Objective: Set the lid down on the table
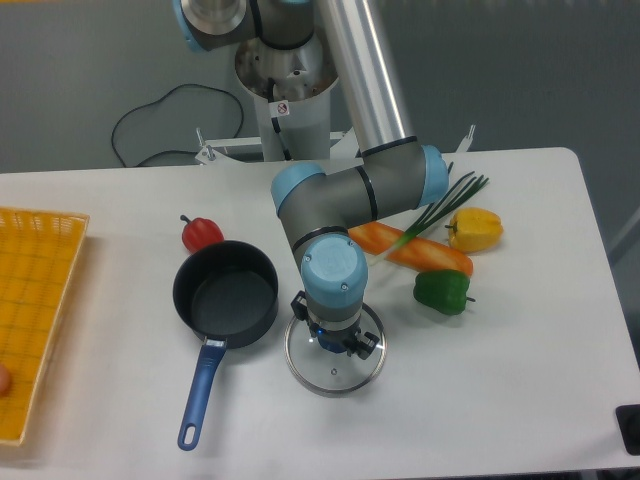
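The lid [335,362] sits low on the white table [520,380], just right of the saucepan [226,294], a grey wall behind. The wrist hides its knob and the gripper [334,340] fingertips, so whether they clamp can't be told. The gripper stands straight above the lid's centre.

Robotics lab; arm base [280,90] bolted behind white bench [520,380]; loose cable [150,110] left of base; plain grey wall; toy vegetables [442,290].
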